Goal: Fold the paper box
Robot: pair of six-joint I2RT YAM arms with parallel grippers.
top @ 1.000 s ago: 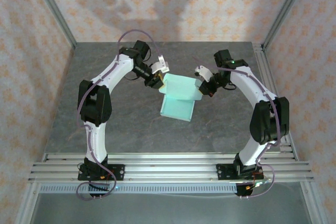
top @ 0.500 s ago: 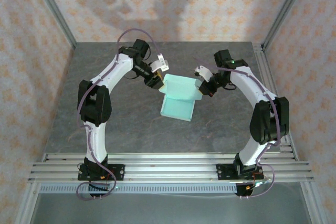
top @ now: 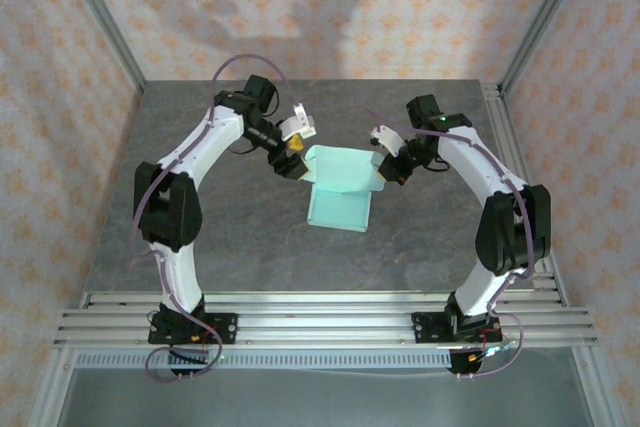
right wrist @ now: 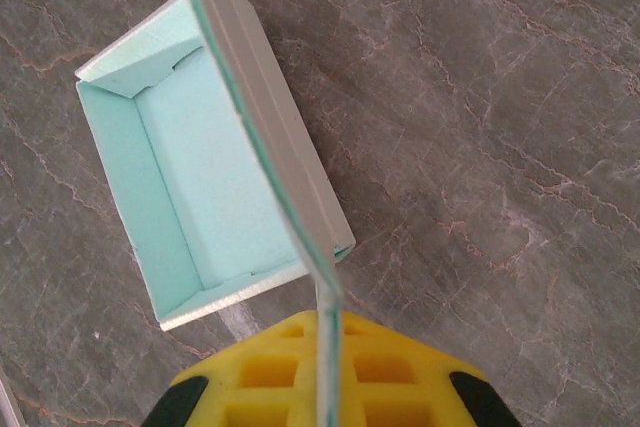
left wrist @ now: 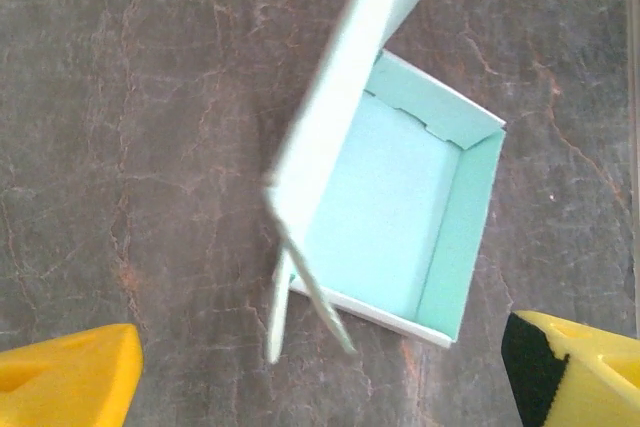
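- Looking down from above, we see the paper box (top: 338, 197) in the middle of the table (top: 200, 237), between the two arms
- We have its tray open to the top, mint inside showing, with the lid panel (right wrist: 262, 97) raised along the far side
- Right gripper (top: 386, 169) is clamped on that raised lid's right edge, and in the right wrist view we watch the thin card run straight between its yellow pads (right wrist: 270, 367)
- Left gripper (top: 296, 150) sits just beside the lid's left edge, jaws spread wide and holding nothing
- From the left wrist we get its yellow fingers (left wrist: 70, 382) far apart at the bottom corners, the box resting on the grey stone surface ahead of them, touching neither finger
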